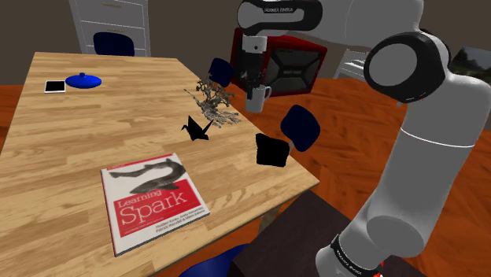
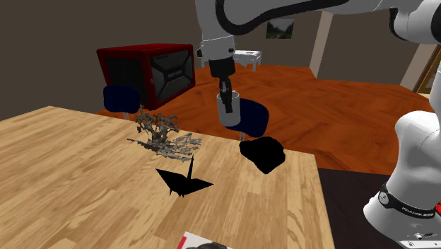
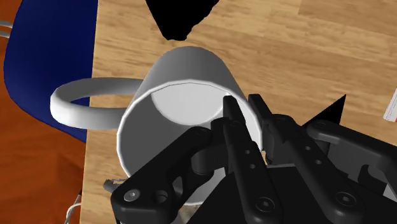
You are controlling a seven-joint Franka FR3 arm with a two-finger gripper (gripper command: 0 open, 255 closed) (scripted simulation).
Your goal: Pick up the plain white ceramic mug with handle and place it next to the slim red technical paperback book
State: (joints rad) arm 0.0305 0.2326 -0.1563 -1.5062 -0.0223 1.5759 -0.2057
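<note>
Tool (image 3: 242, 107) on mug (image 3: 191, 70) — wooden table (image 1: 63, 149), red-brown floor (image 1: 346, 149)

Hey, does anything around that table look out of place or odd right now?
Mainly the white mug: it hangs clear of the wooden table, above its edge, clasped by the rim in the pincer. A shapeless black lump at that edge also looks odd, showing no surface detail.

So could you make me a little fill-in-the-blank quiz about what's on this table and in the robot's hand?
1. The gripper holds the white mug by its ___, with one finger inside.
2. The book lying on the table is titled Learning ___.
3. The folded paper crane is coloured ___.
Missing words: rim; Spark; black.
</note>
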